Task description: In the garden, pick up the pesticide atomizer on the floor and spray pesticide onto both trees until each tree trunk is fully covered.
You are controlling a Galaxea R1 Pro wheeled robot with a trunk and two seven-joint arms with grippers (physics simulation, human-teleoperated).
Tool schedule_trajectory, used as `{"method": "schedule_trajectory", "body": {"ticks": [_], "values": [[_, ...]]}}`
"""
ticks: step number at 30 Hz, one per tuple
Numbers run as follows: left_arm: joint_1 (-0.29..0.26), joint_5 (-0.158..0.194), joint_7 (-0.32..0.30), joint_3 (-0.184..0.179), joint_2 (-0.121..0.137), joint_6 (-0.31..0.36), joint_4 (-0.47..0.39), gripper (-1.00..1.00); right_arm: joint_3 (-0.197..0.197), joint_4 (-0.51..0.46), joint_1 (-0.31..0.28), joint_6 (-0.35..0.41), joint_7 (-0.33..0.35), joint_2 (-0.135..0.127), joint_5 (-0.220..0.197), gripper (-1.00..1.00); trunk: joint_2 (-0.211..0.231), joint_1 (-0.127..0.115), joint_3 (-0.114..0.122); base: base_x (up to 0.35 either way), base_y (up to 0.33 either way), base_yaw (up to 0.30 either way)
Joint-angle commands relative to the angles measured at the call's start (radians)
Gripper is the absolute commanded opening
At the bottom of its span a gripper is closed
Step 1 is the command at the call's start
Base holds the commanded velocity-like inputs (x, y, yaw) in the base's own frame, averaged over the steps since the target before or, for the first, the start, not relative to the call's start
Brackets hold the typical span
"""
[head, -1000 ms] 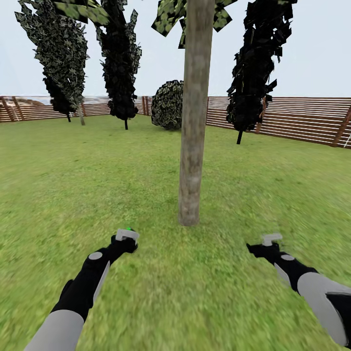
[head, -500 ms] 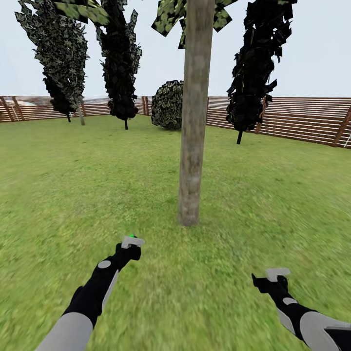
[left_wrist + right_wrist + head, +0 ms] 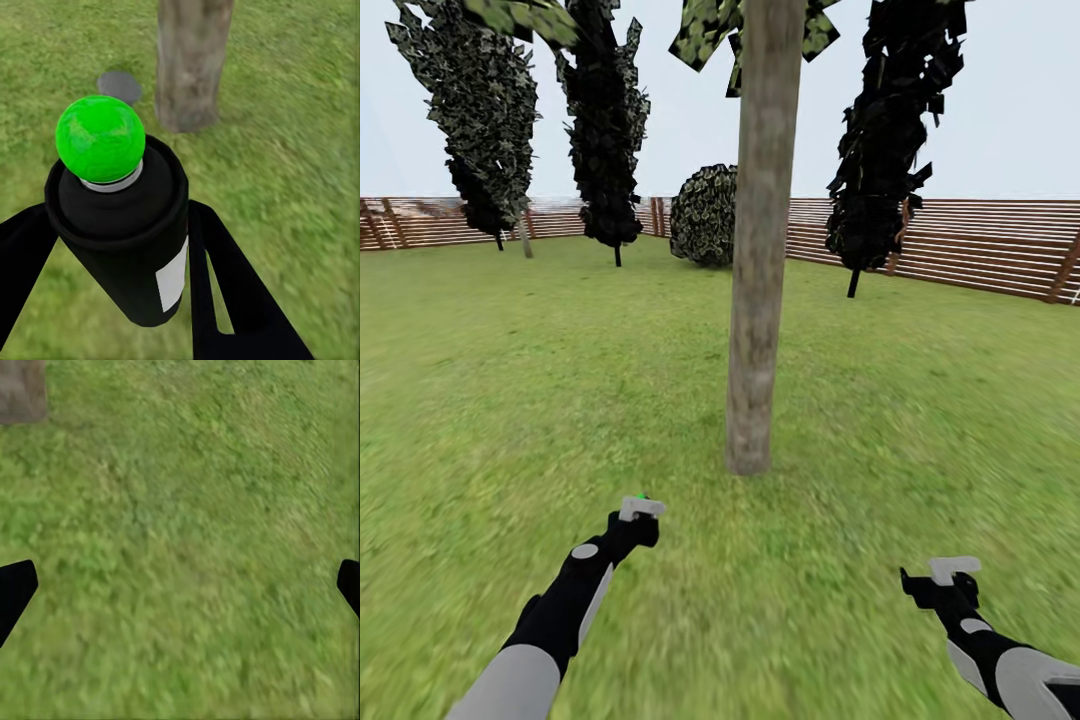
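Wide grass floor (image 3: 510,380), one bare tree trunk (image 3: 755,300) close ahead, no visible spray coating yet. Pesticide atomizer (image 3: 124,225) already picked up, green-topped, clamped in left gripper (image 3: 641,509) and aimed trunkward. Right gripper (image 3: 180,585) spread apart, empty. The trunk apparently left to cover.

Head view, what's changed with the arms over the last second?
Both arms drew back toward the robot: the right gripper retreated most, the left gripper slightly, drifting right. The left stays shut on the pesticide atomizer, whose top shows green; the right stays open. The tree trunk and fence barely shifted.
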Motion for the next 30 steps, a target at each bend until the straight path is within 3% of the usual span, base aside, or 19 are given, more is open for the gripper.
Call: {"method": "schedule_trajectory", "body": {"ticks": [1, 9, 24, 30], "values": [[0.0, -0.001, 0.003, -0.001, -0.001, -0.001, 0.005, -1.0, 0.0, 0.001, 0.015, 0.001, -0.025, -0.008, 0.0, 1.0, 0.0, 0.0, 0.0, 0.348, 0.0, 0.0], [0.0, -0.001, 0.002, -0.023, -0.02, -0.001, 0.01, -1.0, 0.0, 0.0, 0.047, 0.0, -0.057, -0.024, -0.001, 1.0, 0.0, 0.0, 0.0, 0.349, 0.0, 0.0], [0.0, -0.002, 0.002, -0.039, -0.039, 0.001, 0.01, -1.0, 0.0, 0.0, 0.049, 0.0, -0.061, -0.025, -0.001, 1.0, 0.0, 0.0, 0.0, 0.35, -0.031, -0.002], [-0.001, -0.002, 0.002, -0.039, -0.04, 0.001, 0.012, -1.0, 0.001, 0.0, 0.049, 0.0, -0.061, -0.024, -0.001, 1.0, 0.0, 0.0, 0.0, 0.35, -0.083, -0.188]]}}
